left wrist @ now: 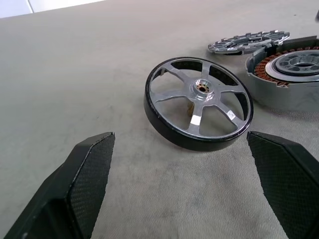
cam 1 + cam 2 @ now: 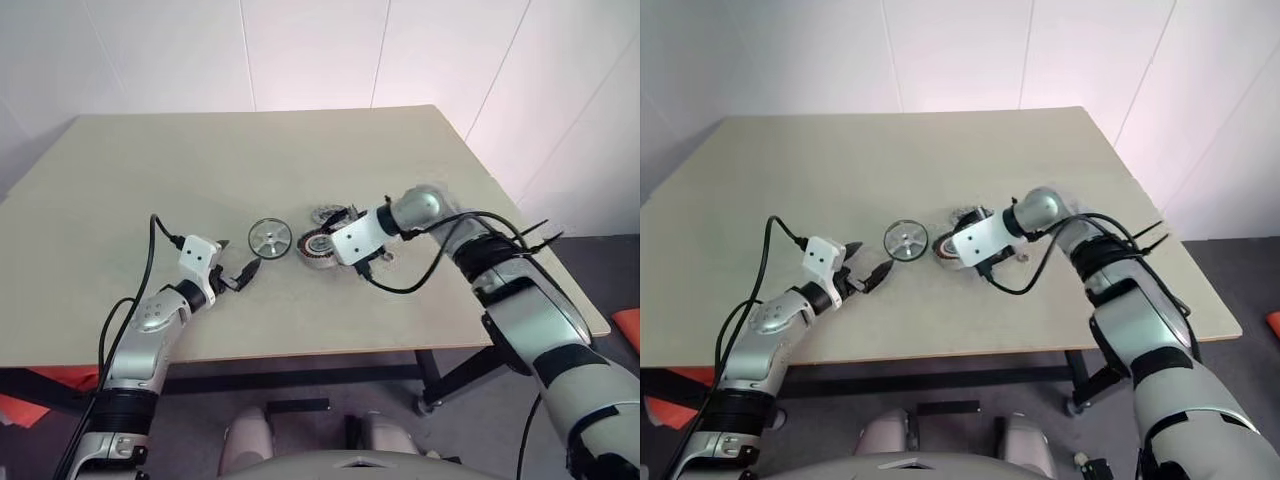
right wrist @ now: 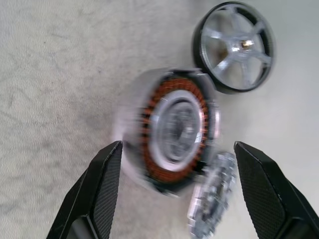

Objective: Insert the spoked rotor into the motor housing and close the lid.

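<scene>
Spoked rotor (image 2: 270,238) flat at table (image 2: 120,200) centre, motor housing (image 2: 318,245) just right of it, lid (image 2: 326,214) seemingly behind, left gripper (image 2: 236,265) spread wide near rotor, right gripper (image 3: 184,199) fingers released above housing.

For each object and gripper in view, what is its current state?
spoked rotor: flat on the table, not inserted, not held.
motor housing: on the table, open, windings exposed, not gripped.
lid: off, lying beside the housing.
left gripper: open, empty, facing the rotor.
right gripper: open, empty, above the housing.
</scene>
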Robot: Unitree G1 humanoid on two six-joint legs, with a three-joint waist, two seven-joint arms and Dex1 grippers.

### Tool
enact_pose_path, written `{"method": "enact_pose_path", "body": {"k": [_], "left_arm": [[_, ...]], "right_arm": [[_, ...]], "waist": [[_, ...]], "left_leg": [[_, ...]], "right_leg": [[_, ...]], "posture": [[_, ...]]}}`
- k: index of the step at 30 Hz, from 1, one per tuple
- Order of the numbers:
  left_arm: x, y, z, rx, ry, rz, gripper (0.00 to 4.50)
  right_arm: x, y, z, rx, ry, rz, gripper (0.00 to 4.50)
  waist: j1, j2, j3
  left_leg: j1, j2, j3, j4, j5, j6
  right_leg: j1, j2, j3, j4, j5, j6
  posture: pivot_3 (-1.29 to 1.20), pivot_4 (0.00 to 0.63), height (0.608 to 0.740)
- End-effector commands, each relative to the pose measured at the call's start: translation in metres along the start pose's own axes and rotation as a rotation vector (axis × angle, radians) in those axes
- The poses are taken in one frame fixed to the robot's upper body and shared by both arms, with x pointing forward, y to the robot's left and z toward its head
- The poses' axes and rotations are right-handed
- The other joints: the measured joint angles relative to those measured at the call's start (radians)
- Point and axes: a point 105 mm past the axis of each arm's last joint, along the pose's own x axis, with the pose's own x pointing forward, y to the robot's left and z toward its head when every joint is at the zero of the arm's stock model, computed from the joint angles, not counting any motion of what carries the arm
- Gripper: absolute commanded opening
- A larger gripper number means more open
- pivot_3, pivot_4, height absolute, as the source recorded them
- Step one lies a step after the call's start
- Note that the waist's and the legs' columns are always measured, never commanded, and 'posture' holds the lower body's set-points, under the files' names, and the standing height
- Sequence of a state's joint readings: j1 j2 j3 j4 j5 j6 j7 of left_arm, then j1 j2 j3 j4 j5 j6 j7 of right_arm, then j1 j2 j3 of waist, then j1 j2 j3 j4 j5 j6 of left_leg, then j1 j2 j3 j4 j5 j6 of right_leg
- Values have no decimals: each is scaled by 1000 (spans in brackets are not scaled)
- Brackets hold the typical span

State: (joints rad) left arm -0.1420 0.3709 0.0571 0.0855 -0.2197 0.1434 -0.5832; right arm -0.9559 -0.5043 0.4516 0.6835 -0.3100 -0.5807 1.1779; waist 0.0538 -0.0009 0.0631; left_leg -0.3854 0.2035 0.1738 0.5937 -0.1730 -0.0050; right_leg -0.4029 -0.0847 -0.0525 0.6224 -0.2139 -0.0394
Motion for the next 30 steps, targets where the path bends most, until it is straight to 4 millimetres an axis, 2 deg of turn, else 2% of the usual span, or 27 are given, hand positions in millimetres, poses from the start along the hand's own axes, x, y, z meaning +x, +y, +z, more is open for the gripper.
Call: {"method": "enact_pose_path", "body": {"k": [1, 4, 9, 11, 13, 17, 23, 27, 30], "left_arm": [[6, 2, 17, 31, -38, -39, 4500], [11, 2, 20, 43, -32, -70, 4500], [25, 2, 29, 47, -41, -117, 4500], [28, -2, 29, 57, -33, -149, 4500], [30, -3, 27, 68, -20, -175, 4500], [31, 0, 28, 83, -13, -185, 4500], [29, 0, 27, 88, -15, -189, 4500], [31, -4, 23, 77, -19, -182, 4500], [34, -9, 29, 56, -41, -188, 4500]], "right_arm": [[-30, -6, 1, 78, -2, -134, 4050], [-42, 7, -8, 190, 36, -193, 4050], [-57, 43, -45, 626, 107, -401, 4050], [-55, 56, -46, 890, -15, -508, 4050], [-54, 69, -48, 1052, -72, -550, 4050], [-51, 79, -44, 1137, -89, -557, 4050], [-49, 80, -56, 1211, -52, -584, 4050], [-42, 91, -60, 1215, 1, -540, 4050], [-40, 97, -62, 1223, 22, -519, 4050]], "waist": [[8, 0, 0], [19, 0, 0], [25, 0, 0], [26, 0, 0], [24, 1, 0], [23, 2, 0], [27, 2, 0], [31, 2, 0], [38, 2, 0]], "left_leg": [[0, 0, 0, 0, 0, 0], [3, 0, 0, 0, 0, 0], [6, 0, 0, 0, 0, -1], [7, -1, 0, 0, 0, -1], [7, -1, 0, -1, 0, -1], [7, 0, 1, -4, 1, -2], [9, -1, 1, -8, 2, -5], [9, -1, 1, -9, 2, -5], [9, -2, 1, -11, 3, -5]], "right_leg": [[1, 0, 0, 0, 0, 0], [3, 0, 1, 0, 0, 0], [6, 0, 1, -1, 0, 1], [6, 0, 2, -1, -1, 1], [7, 0, 2, -2, -1, 2], [4, 0, 2, -2, 0, 2], [5, 0, 1, -2, -4, 8], [5, 0, 1, -4, -4, 8], [5, 0, 1, -5, -1, 3]], "posture": [[0, 0, 740], [0, 0, 740], [0, 0, 740], [0, 0, 740], [0, 0, 740], [0, 0, 740], [0, 0, 740], [0, 0, 740], [0, 0, 740]]}}
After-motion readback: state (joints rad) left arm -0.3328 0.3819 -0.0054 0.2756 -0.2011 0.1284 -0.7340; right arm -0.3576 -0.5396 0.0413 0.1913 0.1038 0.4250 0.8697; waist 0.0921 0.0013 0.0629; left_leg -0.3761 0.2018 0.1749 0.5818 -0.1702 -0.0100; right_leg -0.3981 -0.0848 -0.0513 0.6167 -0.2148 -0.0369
